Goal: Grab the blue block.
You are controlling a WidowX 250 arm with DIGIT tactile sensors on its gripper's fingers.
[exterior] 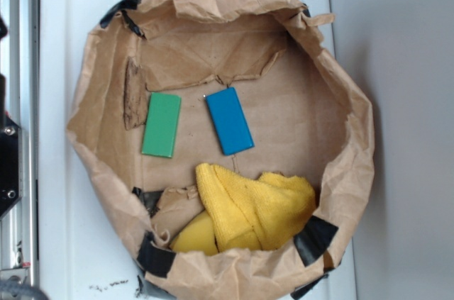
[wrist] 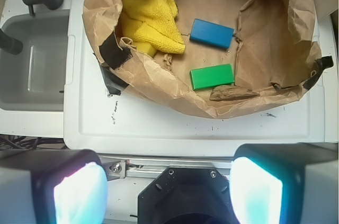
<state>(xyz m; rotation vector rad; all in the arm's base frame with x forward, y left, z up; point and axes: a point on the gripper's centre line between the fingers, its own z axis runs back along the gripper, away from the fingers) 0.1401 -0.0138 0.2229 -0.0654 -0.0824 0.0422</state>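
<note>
Wrist view: I see my gripper [wrist: 168, 192] with jaws spread, empty — well short of the blue block [wrist: 212, 33] beside the green block [wrist: 212, 76].

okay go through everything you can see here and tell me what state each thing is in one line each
blue block: lying flat on the paper floor, not gripped, apart from the green one.
green block: lying flat, untouched.
yellow cloth: crumpled in a heap against the paper wall.
brown paper bag: open, sides rolled down, rim taped.
gripper: open, empty, outside the bag.
sink: looks empty.
</note>
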